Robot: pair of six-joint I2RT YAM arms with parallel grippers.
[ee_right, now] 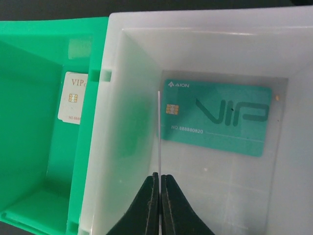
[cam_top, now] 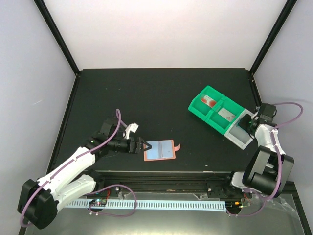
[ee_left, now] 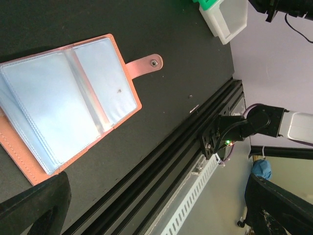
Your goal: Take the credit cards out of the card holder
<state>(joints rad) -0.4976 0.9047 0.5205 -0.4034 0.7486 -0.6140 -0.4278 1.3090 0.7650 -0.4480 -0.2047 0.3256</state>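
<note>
The salmon-pink card holder (cam_top: 160, 150) lies open on the black table, its snap tab (ee_left: 146, 62) pointing right. Its clear sleeves (ee_left: 54, 105) look pale blue; I cannot tell whether cards are inside. My left gripper (cam_top: 142, 146) stands open just left of the holder, touching nothing; one finger (ee_left: 34, 208) shows at the holder's corner. My right gripper (ee_right: 160, 177) is shut on a thin credit card (ee_right: 159, 132), seen edge-on, inside the white bin (ee_right: 288, 161). A teal VIP card (ee_right: 217, 117) lies flat on that bin's floor.
The green compartment bin (cam_top: 198, 105) stands at the right, joined to the white bin (cam_top: 234, 139). It holds a white card (ee_right: 73, 98) and a card with red on it (cam_top: 209, 101). A black rail (ee_left: 161, 161) runs along the table's near edge.
</note>
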